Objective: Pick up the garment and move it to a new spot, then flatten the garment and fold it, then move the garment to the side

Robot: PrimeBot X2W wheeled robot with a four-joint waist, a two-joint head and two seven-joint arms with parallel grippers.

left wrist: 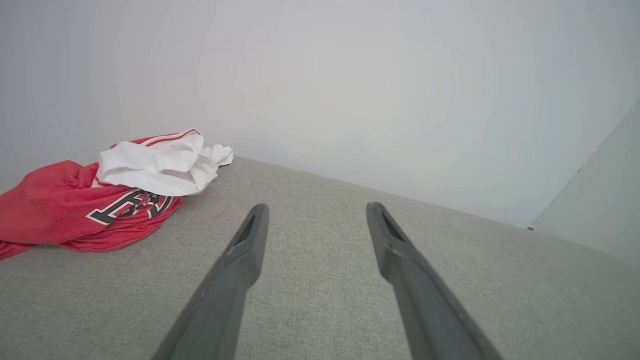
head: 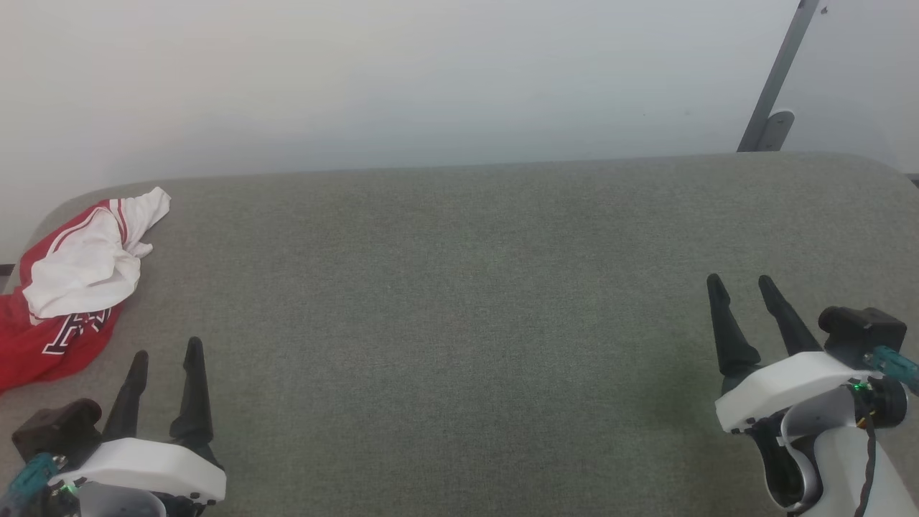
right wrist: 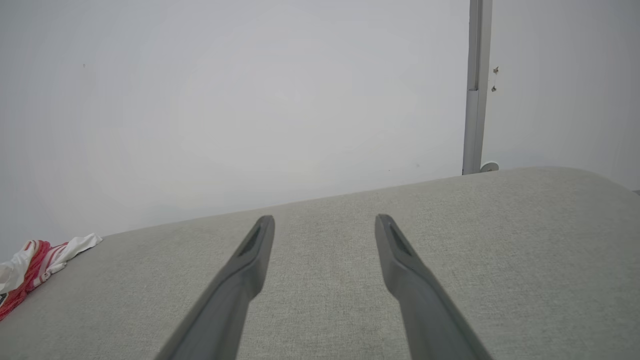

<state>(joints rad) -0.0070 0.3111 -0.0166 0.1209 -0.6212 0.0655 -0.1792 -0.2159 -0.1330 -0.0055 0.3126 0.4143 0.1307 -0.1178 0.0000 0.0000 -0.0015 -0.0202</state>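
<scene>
Garment (head: 68, 287): one, crumpled (far left) | left pincer (head: 166, 347): one, apart, empty | right pincer (head: 738, 278): one, apart, empty

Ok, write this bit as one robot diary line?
stage: pre-pickup | red jersey T-shirt: crumpled, left end of grey fabric surface | left tool: open, empty | right tool: open, empty

Both arms raised, jaws spread wide.
In the head view the left gripper (head: 166, 347) sits at 7 o'clock, fingers (head: 192, 395) aimed toward 12. The right gripper (head: 739, 277) sits at 4 o'clock, leaning toward 11, with its white wrist housing (head: 782, 384) behind.
</scene>
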